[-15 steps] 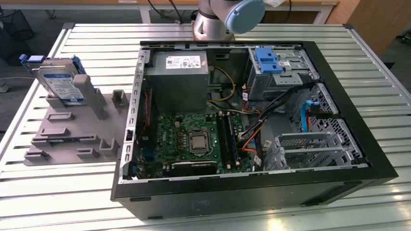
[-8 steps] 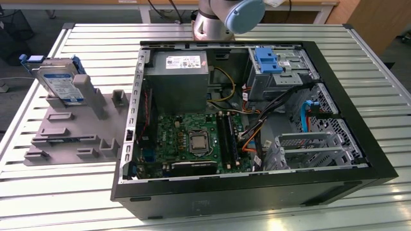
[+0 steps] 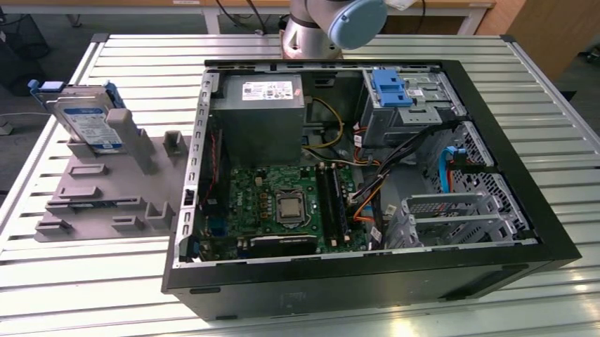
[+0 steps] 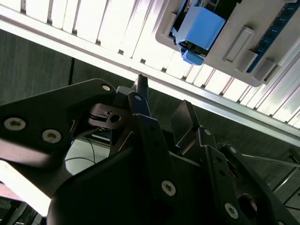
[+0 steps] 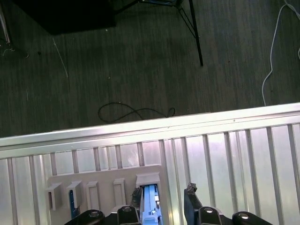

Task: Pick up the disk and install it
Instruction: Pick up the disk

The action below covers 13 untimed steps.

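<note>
The disk (image 3: 86,121), a silver drive with a white-and-blue label in a blue carrier, stands leaning on its edge in a grey holder (image 3: 103,186) on the table, at the exterior view's left. In the first wrist view my gripper (image 5: 164,194) is open, its two dark fingertips (image 5: 190,191) apart, with nothing held between them. The disk (image 5: 150,199) shows edge-on well below them, next to one fingertip. In the second wrist view the disk's blue carrier (image 4: 199,28) sits in the grey holder (image 4: 234,47) beyond the gripper's dark linkage.
An open black computer case (image 3: 366,281) lies on the slatted metal table (image 3: 112,288), with a green mainboard (image 3: 281,203), a grey power supply (image 3: 263,119), drive cages (image 3: 459,210) and a blue latch (image 3: 392,88) inside. The arm's base (image 3: 319,28) stands behind the case. Dark floor lies past the table edge (image 5: 140,129).
</note>
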Motion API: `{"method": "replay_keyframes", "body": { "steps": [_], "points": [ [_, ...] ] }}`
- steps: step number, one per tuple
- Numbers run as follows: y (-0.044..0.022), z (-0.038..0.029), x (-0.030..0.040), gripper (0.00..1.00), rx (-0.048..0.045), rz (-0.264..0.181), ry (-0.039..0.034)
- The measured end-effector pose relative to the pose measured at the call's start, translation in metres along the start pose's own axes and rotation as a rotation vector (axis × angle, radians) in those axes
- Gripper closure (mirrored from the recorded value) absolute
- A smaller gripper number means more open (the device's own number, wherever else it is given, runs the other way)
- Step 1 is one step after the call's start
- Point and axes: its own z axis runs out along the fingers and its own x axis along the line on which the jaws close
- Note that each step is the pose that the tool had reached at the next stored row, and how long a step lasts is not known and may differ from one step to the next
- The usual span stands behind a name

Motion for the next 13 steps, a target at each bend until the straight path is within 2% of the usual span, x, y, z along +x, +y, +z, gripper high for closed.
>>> {"method": "replay_keyframes", "body": {
  "steps": [3,8,13],
  "points": [
    [-0.002,-0.0001,-0.0002,0.53,-0.0001,0.0,0.0001],
    [-0.0185,-0.0001,-0.0024,0.53,0.0,0.0,0.0],
    [-0.0215,0.0002,0.0014,0.53,0.0,0.0,0.0]
  ]
}}
